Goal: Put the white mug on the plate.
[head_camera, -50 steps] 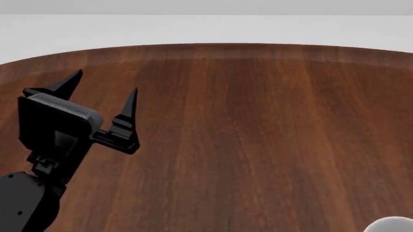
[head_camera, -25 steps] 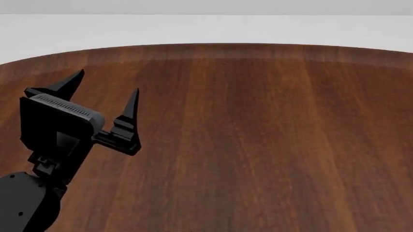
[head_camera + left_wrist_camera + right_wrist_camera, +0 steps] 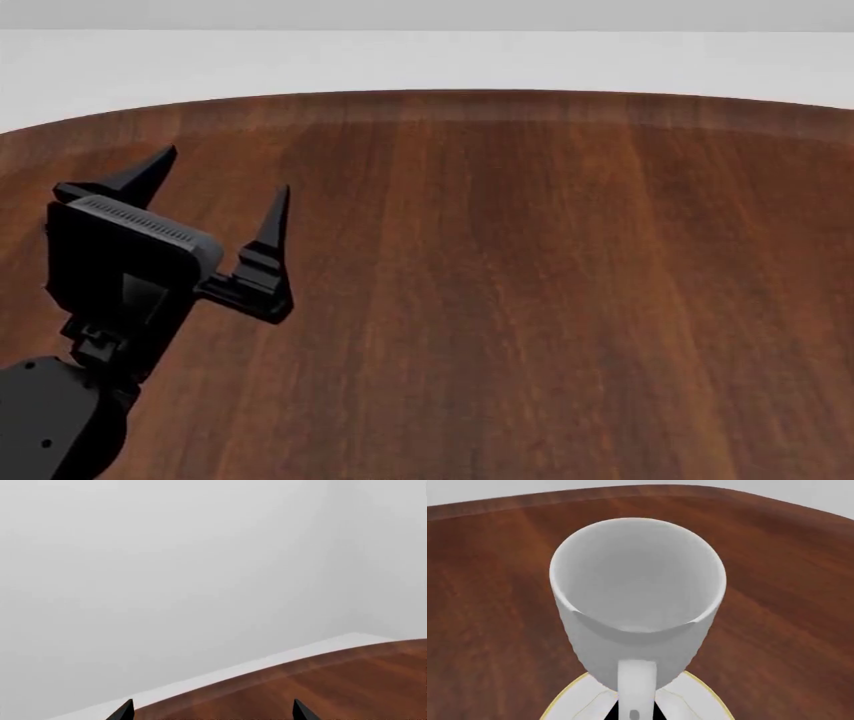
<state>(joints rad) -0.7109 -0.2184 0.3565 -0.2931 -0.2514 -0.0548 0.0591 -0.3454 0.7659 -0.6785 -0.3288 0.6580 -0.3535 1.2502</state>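
The right wrist view looks down into the white mug (image 3: 638, 585), plain and tall, with its loop handle turned toward the camera. My right gripper (image 3: 635, 712) is shut on that handle, dark fingers tight on both sides. Under the mug lies the plate (image 3: 575, 703), white with a thin yellow rim. I cannot tell whether the mug's base touches it. Neither the mug, the plate nor the right gripper shows in the head view. My left gripper (image 3: 223, 172) (image 3: 212, 712) hovers open and empty over the table's left side.
The dark brown wooden table (image 3: 534, 300) (image 3: 480, 605) has a curved far edge, with a pale floor (image 3: 427, 60) beyond it. The left wrist view shows that edge and a blank grey wall (image 3: 200, 570).
A white shape at the head view's bottom right corner one second ago has dropped out of view. The left gripper has drifted slightly right and down, still open.
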